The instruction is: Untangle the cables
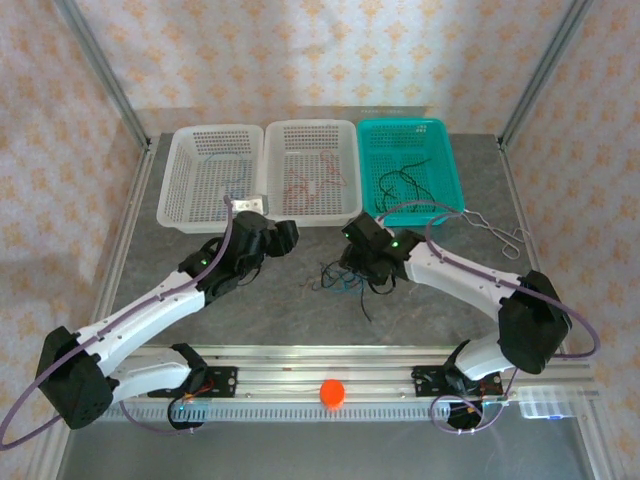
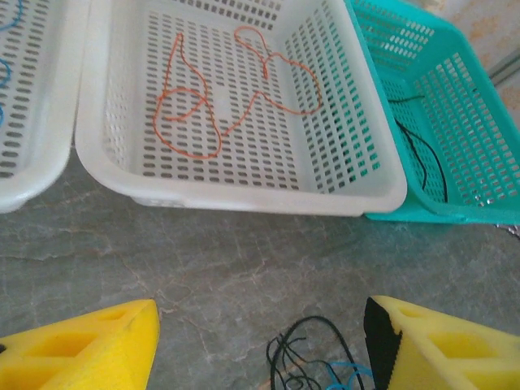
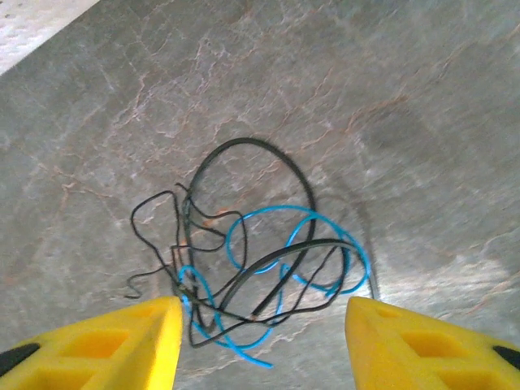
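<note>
A grey table is carrying three baskets along its far edge: a left white basket, a middle white basket, and a teal basket toward the far right corner. My left gripper is hovering just short of the middle white basket, its yellow jaws standing apart with nothing between them. My right gripper is hanging over the middle of the table, jaws about half open and clamping nothing. The cables, a small tangle of black and blue strands, are lying flat on the table's middle, just beyond my right jaws and touching neither. A red cable is lying in the middle white basket, and black cables in the teal basket.

I am judging the best grab to be a single strand away from the knot at the tangle's left. The wide black loop on its far side is lying clear. Taking only that loop, and pulling slowly while my left jaws pin the rest, should avoid tightening the knot.
</note>
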Controlling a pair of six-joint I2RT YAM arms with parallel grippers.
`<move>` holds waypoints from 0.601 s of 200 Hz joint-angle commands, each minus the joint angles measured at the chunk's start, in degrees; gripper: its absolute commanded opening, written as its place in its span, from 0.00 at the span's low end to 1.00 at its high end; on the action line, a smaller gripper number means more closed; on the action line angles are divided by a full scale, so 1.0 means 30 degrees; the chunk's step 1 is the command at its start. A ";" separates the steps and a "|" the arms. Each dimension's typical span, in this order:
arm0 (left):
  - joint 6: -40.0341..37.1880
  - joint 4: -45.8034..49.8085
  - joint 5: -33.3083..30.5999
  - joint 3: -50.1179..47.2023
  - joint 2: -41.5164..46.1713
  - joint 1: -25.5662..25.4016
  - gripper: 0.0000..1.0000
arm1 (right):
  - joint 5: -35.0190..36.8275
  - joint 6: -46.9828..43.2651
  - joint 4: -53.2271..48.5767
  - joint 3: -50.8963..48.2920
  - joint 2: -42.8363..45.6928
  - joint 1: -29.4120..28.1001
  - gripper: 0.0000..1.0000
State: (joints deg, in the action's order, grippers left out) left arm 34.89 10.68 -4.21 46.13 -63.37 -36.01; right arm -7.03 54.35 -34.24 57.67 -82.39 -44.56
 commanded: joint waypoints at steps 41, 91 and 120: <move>-0.0323 -0.1273 0.0408 -0.0260 0.0107 -0.0067 0.68 | -0.0430 0.2593 0.0911 -0.0092 -0.1120 -0.0111 0.55; -0.0922 -0.1274 0.0476 -0.0173 -0.0150 -0.0071 0.67 | -0.0669 0.2339 0.1207 0.0169 -0.2588 -0.0118 0.61; -0.1017 -0.1245 0.0437 -0.0141 -0.0148 -0.0067 0.67 | -0.0792 0.2186 0.1647 0.0511 -0.3416 -0.0072 0.59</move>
State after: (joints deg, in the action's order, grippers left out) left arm 33.01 8.23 -3.38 45.41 -63.61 -36.01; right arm -9.67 60.66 -30.37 57.69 -90.85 -44.69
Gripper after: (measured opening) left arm 0.674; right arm 0.609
